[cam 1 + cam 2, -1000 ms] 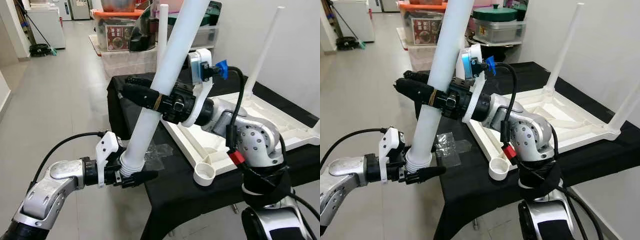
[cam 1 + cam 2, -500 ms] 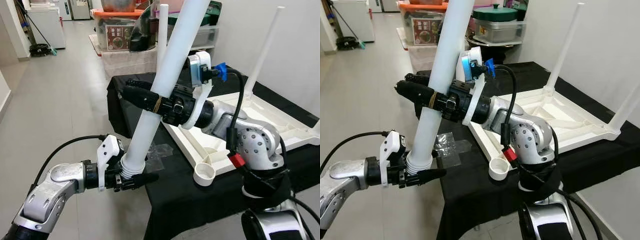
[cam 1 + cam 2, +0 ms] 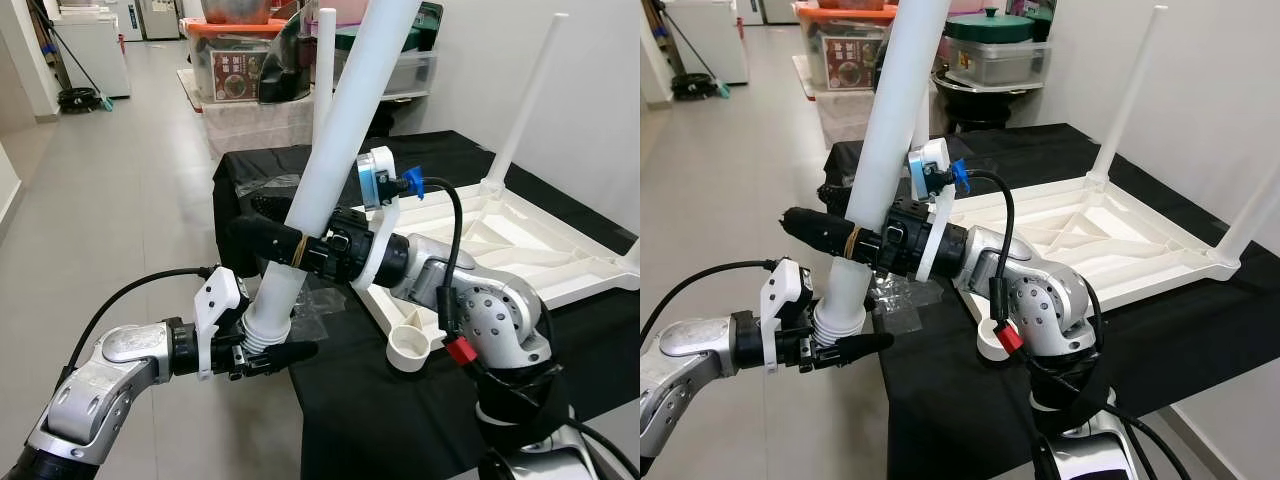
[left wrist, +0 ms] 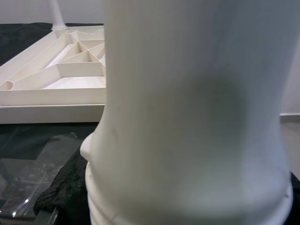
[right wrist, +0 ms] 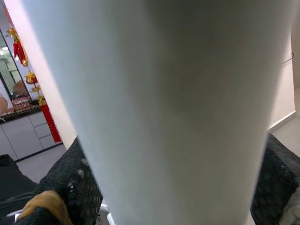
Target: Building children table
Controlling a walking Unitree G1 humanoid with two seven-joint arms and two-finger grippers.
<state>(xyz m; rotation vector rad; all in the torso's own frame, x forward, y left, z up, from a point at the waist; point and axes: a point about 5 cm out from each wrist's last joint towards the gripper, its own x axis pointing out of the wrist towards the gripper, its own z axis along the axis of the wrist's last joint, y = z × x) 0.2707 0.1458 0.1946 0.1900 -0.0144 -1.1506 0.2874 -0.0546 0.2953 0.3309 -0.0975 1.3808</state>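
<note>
Both sets of jaws are clamping onto the same white table leg [image 3: 335,150] right now: the left gripper [image 3: 262,352] is squeezing the ribbed threaded end at the bottom, and the right gripper [image 3: 270,240] is wrapping its black fingers around the shaft a bit higher up. That leg is tilting up and to the right, hanging out over the floor just left of the black-draped table [image 3: 400,410], so it's blocking a big chunk of what's behind it. Lying upside down on the black cloth at the right is the white tabletop [image 3: 1090,235], with three legs already sticking up, one in each corner [image 3: 323,60] but the near one. Its near corner socket [image 3: 408,348] is sitting open, just right of the held leg's lower end. Some clear plastic wrap [image 3: 902,292] is lying crumpled on the cloth near the table's left edge. Farther back, stacked storage bins [image 3: 240,70] are sitting on the floor.
</note>
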